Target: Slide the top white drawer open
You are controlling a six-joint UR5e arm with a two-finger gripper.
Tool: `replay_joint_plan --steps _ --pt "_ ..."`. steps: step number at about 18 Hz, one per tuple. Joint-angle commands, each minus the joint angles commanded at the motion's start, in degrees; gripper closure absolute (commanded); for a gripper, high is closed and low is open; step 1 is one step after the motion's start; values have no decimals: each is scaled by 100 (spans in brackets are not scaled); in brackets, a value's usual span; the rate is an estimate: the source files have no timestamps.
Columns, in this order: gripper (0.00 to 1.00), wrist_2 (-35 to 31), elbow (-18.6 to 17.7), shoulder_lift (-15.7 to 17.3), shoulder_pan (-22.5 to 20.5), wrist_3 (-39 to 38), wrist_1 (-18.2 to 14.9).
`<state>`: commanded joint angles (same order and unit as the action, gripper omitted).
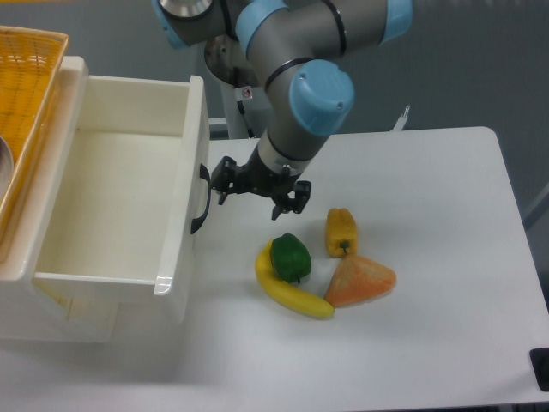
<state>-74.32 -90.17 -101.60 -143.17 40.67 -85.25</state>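
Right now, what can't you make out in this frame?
- Lower drawer: hidden under the open top white drawer.
- Basket: cut off by the left edge; its contents barely show.
- Arm base: cut off by the top edge.

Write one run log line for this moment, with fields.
drawer: top white drawer open, inside looks empty | gripper: jaws open, off black handle | beside: food items on table

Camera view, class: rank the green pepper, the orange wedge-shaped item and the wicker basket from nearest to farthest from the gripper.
1. green pepper, just below the gripper
2. orange wedge-shaped item, lower right
3. wicker basket, far left, on the cabinet
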Motion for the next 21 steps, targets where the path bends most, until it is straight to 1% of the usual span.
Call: replay_joint_plan --steps 1,2,4,7,8,11,12,15,17,19,21 --pt "0 -369 0 0 9 342 -9" --pt "0 -581 0 0 9 589 -26" --pt "0 -636 -52 0 18 714 -18" --pt "0 -636 0 0 -9 732 9" --pt "0 -636 35 -9 -26 767 61" --pt "0 -653 61 -26 -61 802 412" --pt "0 -706 96 -44 -53 863 413" --pt "0 -1031 123 -149 -9 1538 431" --pt "0 -1031 175 -176 -35 1882 439" --pt "0 -1031 176 -167 -53 1910 457" --pt "0 -1031 167 -167 -53 1901 562"
